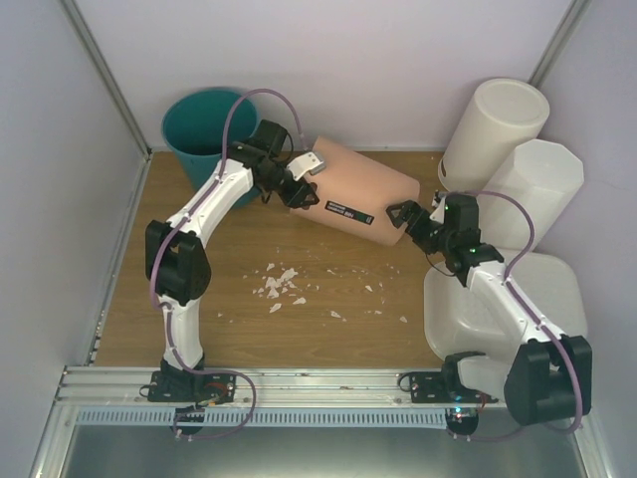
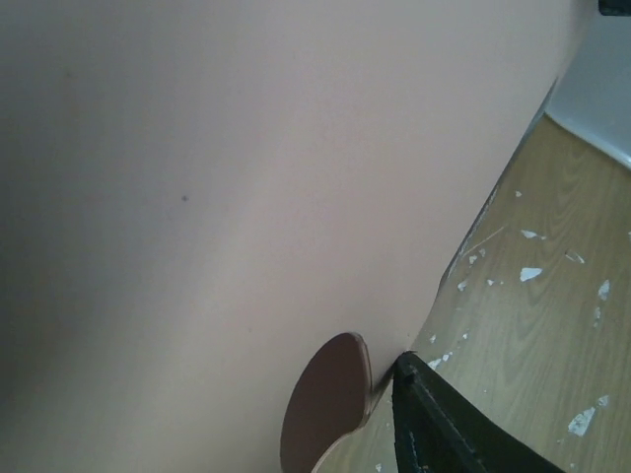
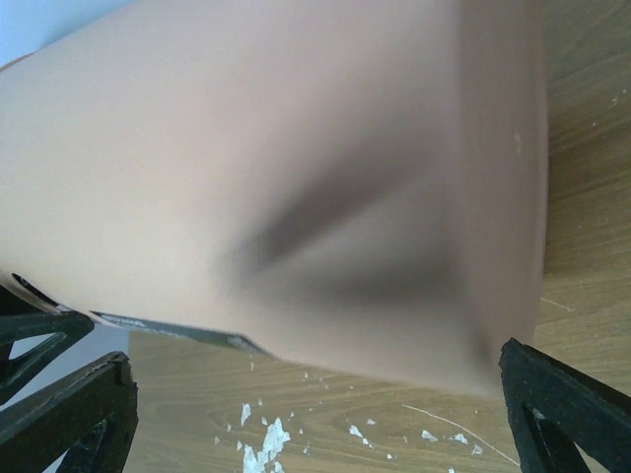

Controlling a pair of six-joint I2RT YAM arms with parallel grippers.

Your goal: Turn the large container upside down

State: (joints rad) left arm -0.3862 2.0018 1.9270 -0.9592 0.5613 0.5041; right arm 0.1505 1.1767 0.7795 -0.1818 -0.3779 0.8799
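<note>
The large container (image 1: pixel 453 324) sat at the frame's lower right on the desk (image 1: pixel 249 249), mostly hidden under the right arm; the right gripper's (image 1: pixel 400 215) jaws stood spread beside the toppled peach bin (image 1: pixel 353 194); the left gripper's (image 1: pixel 299 192) jaws, cut off, could not be judged.

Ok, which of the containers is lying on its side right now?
The beige bin; the teal bucket, the round white bin and the octagonal white bin all stand on end.

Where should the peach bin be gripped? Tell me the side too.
Grip its two ends, left gripper from the left, right gripper from the right. The peach bin lies on its side, and its broad rounded body looks too wide for one gripper.
</note>
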